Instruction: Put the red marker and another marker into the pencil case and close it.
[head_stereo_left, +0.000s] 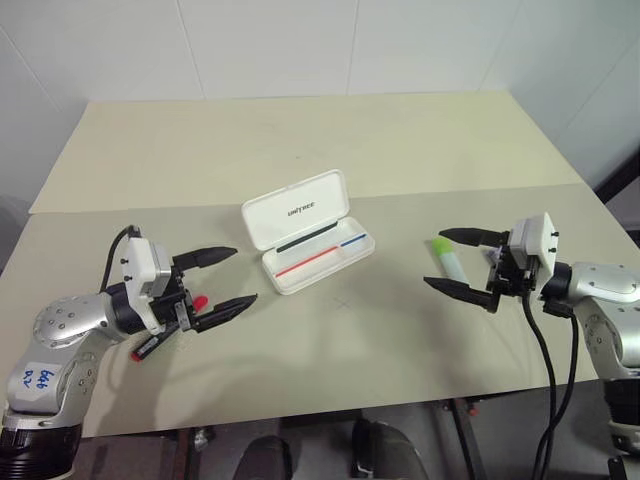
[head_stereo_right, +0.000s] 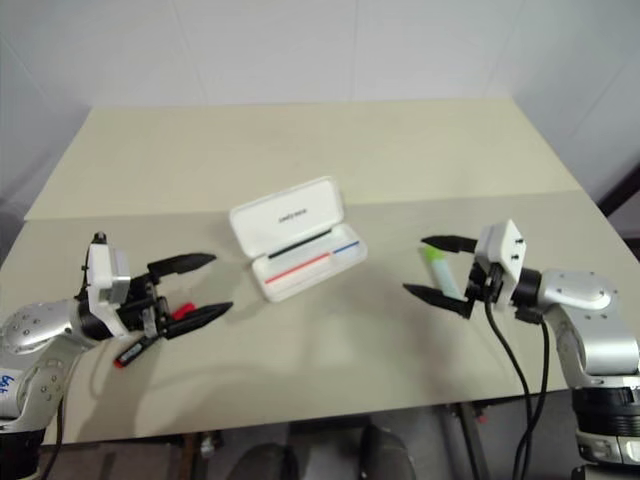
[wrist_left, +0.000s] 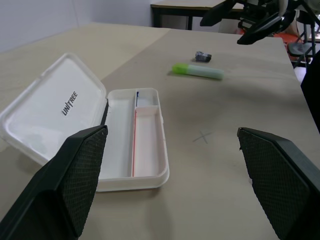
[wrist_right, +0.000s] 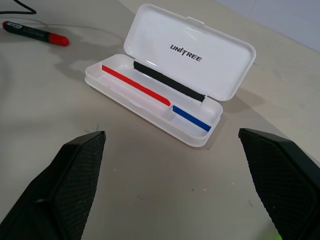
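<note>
The pencil case (head_stereo_left: 308, 239) stands open in the middle of the tabletop (head_stereo_left: 300, 140), its raised lid walling off the far side, so its tray is reachable from above and from the near edge, where bare surface runs the full width. The red marker (wrist_right: 35, 32) lies near the left edge directly under the wide-open left gripper (head_stereo_left: 228, 279), and the green-capped marker (wrist_left: 197, 70) near the right edge beside the wide-open right gripper (head_stereo_left: 446, 263). Bare tabletop separates each marker from the case.

Open white pencil case (head_stereo_left: 308, 233) mid-table, red marker (wrist_right: 35, 33) left, green-capped marker (head_stereo_left: 449, 260) right.
</note>
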